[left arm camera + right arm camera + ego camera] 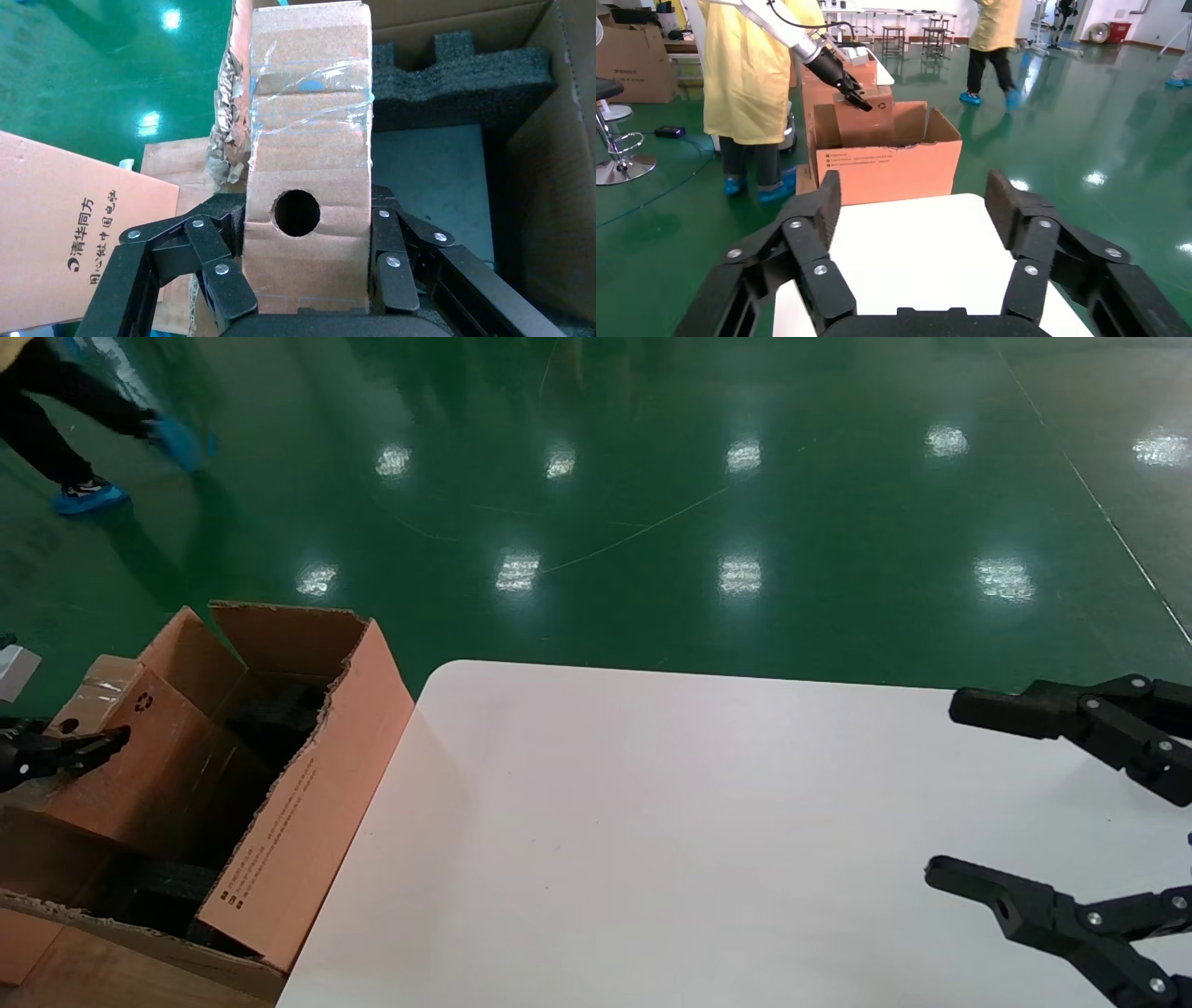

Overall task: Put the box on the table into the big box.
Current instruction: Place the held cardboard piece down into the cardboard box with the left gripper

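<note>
Hanging over the open carton, the left end effector has its fingers closed against both sides of the small cardboard box, which it holds above the carton's inside. The box has a round hole punched in one face, clear tape across its seam, and a tiny recycling mark on its side in the head view. Below it, the big box stands on a wooden surface just beside the rounded corner of the white counter, its ragged flaps upright and small black print running along the flap nearest the counter. Black foam padding lines the far end of its interior. The right end effector sits over the counter's right side, fingers spread wide with nothing between them. Someone in blue shoe covers walks across the floor beyond.
</note>
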Motion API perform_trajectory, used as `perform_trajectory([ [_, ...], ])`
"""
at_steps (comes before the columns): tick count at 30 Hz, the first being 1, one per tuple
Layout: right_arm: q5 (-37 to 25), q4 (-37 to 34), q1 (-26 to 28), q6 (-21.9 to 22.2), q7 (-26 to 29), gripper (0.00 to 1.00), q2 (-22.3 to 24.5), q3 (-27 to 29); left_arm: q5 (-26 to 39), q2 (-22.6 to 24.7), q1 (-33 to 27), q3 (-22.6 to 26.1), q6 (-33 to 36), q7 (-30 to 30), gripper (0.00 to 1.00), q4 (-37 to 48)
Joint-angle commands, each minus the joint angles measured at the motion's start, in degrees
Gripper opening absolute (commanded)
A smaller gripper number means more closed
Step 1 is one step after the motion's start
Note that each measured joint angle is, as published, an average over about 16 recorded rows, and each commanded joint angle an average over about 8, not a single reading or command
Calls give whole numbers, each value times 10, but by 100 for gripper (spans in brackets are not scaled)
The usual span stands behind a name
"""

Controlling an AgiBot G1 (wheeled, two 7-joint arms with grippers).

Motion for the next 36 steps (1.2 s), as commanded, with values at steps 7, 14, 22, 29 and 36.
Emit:
perform_trajectory([
  [7, 0, 0, 0, 0, 0, 100, 0, 0, -13, 16, 24, 11, -26, 15, 0, 12],
  [14, 0, 0, 0, 0, 0, 100, 0, 0, -22, 33, 30, 12, -30, 36, 0, 31],
  [22, 0, 0, 0, 0, 0, 100, 0, 0, -25, 52, 23, 8, -19, 63, 0, 51],
  [29, 0, 0, 0, 0, 0, 100, 0, 0, -20, 69, 5, 4, -7, 84, 0, 74],
  [36, 0, 0, 0, 0, 0, 100, 0, 0, -5, 91, -22, 3, 6, 104, 0, 104],
])
